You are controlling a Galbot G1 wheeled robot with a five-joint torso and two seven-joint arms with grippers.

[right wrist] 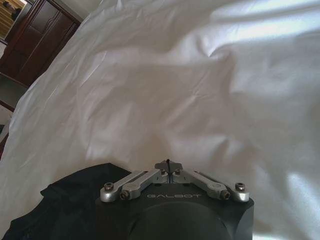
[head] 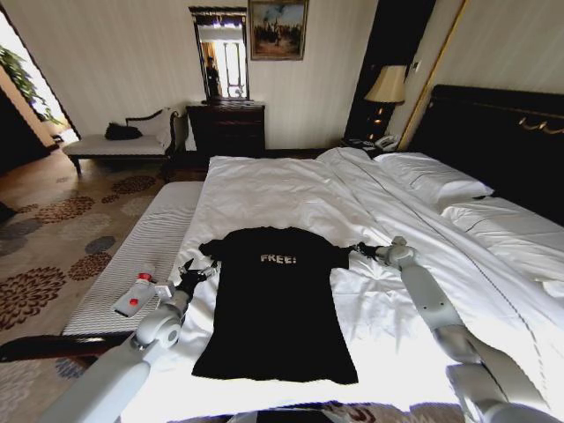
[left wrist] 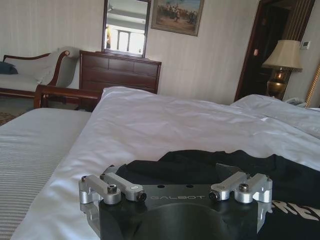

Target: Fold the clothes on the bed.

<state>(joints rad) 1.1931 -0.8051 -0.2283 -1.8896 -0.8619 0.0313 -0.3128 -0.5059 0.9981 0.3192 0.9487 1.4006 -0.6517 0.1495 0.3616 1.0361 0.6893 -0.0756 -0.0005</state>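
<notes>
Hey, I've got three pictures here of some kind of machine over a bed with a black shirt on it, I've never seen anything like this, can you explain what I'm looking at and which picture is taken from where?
This is a wheeled robot with two arms, set to fold a shirt. The wide picture comes from a camera on its head, looking down at the bed. A black T-shirt with white "FREE!" lettering lies flat and face up on the white bedding.

The other two pictures come from cameras on the wrists, so each shows that arm's own grasping part up close. The left end effector sits at the shirt's left sleeve, fingers spread open. The right end effector sits at the right sleeve, fingers drawn together; whether they pinch any fabric cannot be seen.

A grey striped bench runs along the bed's left side, with a small red-and-white packet on it.
</notes>
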